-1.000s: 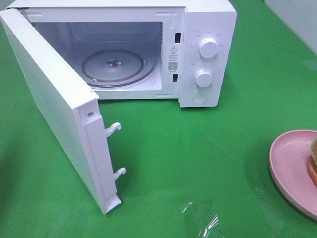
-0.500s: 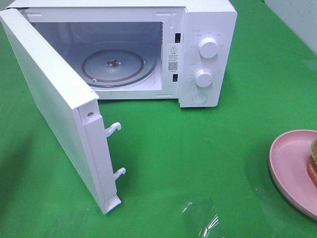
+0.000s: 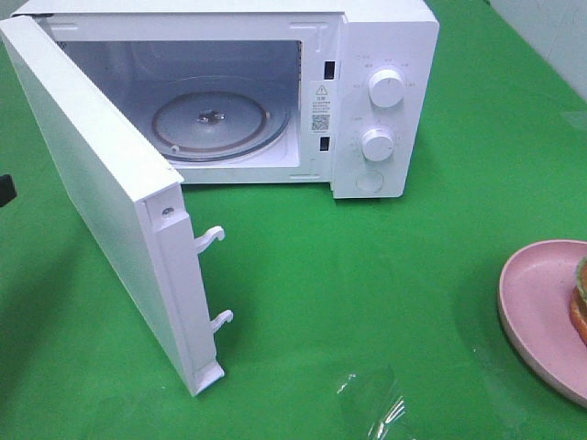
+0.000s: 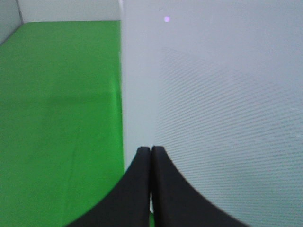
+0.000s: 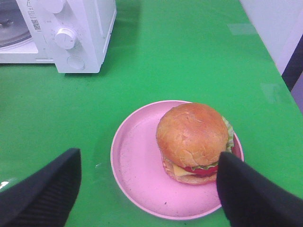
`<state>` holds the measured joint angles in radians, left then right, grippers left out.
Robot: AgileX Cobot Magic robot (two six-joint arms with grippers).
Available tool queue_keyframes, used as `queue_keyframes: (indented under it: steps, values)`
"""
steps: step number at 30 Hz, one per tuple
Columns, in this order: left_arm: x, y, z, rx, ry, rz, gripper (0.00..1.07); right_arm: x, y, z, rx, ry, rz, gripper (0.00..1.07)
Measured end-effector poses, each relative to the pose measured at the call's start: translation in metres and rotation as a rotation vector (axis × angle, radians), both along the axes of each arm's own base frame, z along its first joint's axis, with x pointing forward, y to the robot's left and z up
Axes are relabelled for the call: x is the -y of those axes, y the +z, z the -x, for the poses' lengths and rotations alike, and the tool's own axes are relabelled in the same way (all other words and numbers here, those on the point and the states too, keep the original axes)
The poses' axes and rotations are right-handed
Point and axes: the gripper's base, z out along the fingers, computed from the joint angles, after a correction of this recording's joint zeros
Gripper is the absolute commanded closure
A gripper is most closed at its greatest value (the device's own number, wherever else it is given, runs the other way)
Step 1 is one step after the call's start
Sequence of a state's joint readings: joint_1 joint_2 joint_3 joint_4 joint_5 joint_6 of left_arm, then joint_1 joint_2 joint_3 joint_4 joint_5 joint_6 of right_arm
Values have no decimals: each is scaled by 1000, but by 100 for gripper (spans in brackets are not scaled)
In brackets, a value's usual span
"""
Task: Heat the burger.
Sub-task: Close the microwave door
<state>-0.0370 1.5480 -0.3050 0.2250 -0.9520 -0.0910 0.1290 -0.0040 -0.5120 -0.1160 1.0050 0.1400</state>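
Only one change vs. the earlier pics: in the exterior high view a small dark piece (image 3: 5,190) now shows at the left edge of the frame, just beside the outer face of the open microwave door (image 3: 83,174). Before, that spot had only the green cloth (image 3: 321,275). Too little of it is visible to tell which part it is; prob. the left arm.

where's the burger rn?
On the pink plate at the exterior view's right edge, toward the plate's far-right side; the open right gripper hovers over it, the microwave up-left.
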Motion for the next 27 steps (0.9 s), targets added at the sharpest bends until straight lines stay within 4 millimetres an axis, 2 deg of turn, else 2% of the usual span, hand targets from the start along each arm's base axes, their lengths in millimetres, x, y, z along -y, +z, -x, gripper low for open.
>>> queue_keyframes:
  steps: [4, 18, 27]
  values:
    - [23, -2, -7, 14, -52, -5, 107, 0, 0, 0, 0, 0, 0, 31]
    - [47, -3, -10, 17, -63, -15, 107, 0, 0, 0, 0, 0, 0, 31]
    - [83, -7, -19, 9, -165, -12, 107, 0, 0, 0, 0, 0, 0, 31]
